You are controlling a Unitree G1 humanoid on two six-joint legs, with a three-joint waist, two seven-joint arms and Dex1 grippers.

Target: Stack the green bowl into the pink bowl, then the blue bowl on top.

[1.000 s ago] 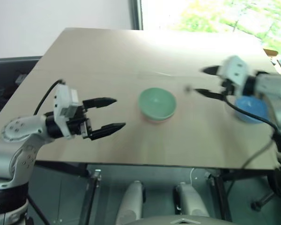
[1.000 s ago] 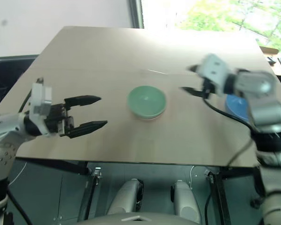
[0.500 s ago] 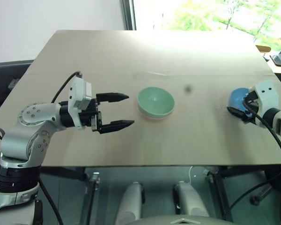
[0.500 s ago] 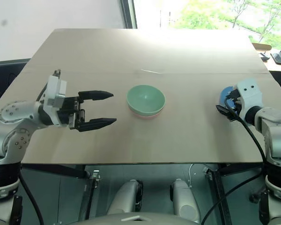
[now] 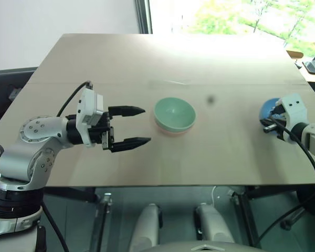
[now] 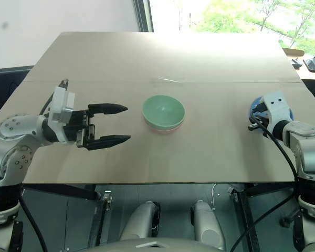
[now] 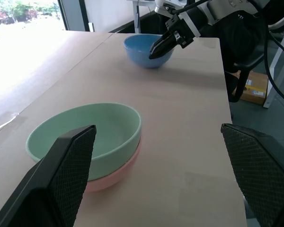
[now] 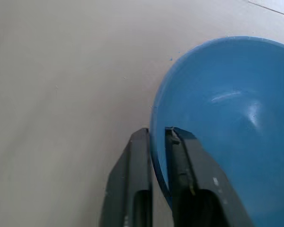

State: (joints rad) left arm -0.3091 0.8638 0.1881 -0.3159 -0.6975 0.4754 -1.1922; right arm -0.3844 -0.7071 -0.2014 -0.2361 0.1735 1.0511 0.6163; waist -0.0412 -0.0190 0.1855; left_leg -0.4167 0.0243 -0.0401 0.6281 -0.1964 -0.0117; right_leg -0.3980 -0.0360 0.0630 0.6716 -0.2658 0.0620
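Clamped right gripper (image 8: 157, 135) on blue bowl (image 8: 227, 113) rim near bench's (image 5: 147, 58) right edge; judged light, stiff, slippery. Left gripper (image 5: 130, 126) spread, empty.

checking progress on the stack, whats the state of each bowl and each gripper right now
green bowl: upright, nested in the pink bowl
pink bowl: upright on the table, under the green bowl
blue bowl: upright on the table, apart from the stack, rim pinched
right gripper: shut on the blue bowl's rim
left gripper: open, empty, beside the stack
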